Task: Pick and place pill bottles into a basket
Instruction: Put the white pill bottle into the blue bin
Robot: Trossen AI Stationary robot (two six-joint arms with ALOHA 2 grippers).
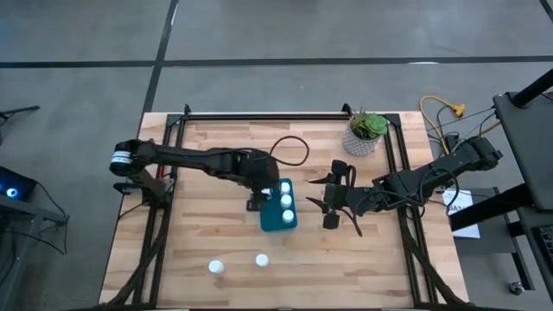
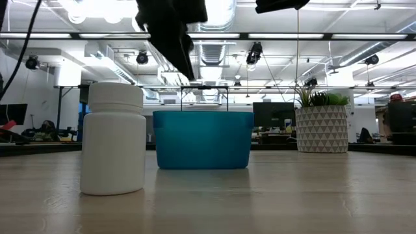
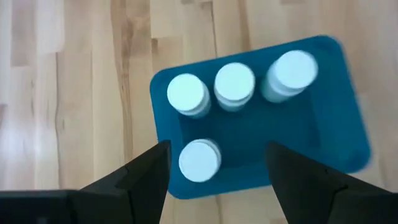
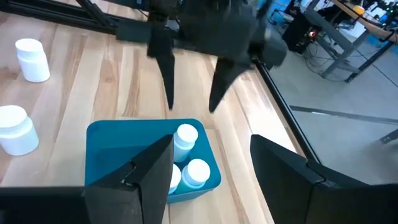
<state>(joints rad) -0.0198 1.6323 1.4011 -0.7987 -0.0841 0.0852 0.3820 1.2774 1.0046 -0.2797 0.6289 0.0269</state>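
Observation:
The teal basket stands at mid table and holds several white pill bottles upright; the left wrist view shows three in a row and one apart. My left gripper is open above the basket's left part and touches nothing. My right gripper is open and empty, just right of the basket. Two more bottles stand upright on the table near its front edge; one shows close in the low view.
A white patterned pot with a green plant stands at the far right of the table. A black cable loops behind the basket. Black frame rails run along the table's left and right sides.

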